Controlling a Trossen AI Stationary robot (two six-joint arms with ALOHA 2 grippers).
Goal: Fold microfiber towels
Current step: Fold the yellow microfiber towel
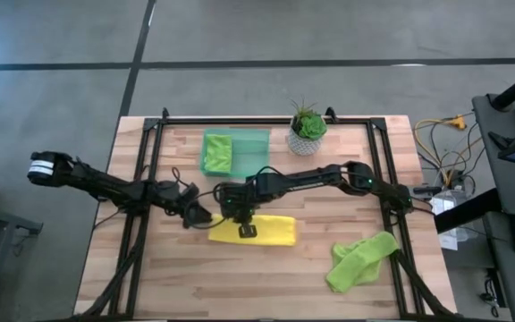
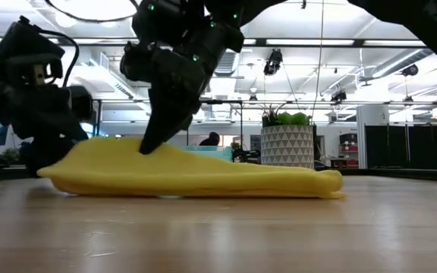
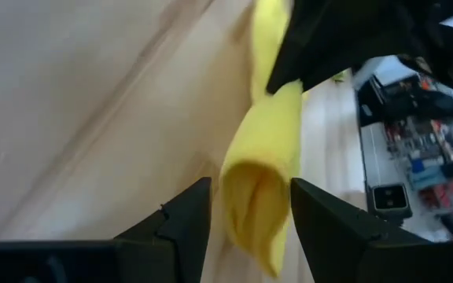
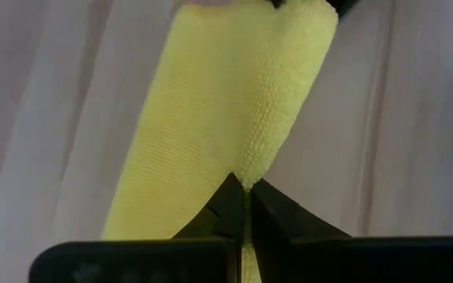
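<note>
Though left gripper [image 3: 246, 216] agape, right gripper [image 4: 244, 206] pinching yellow towel [image 1: 259, 230].

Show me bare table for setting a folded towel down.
Free: front-left corner, and the strip between yellow towel and lime towel. Crowded: centre, where left gripper and right gripper meet, and the back by tray and plant.

The folded yellow microfiber towel [image 4: 226, 102] runs off the right wrist view's edge (far end hidden), and the dark right gripper [image 1: 248, 230] covers its middle.
</note>
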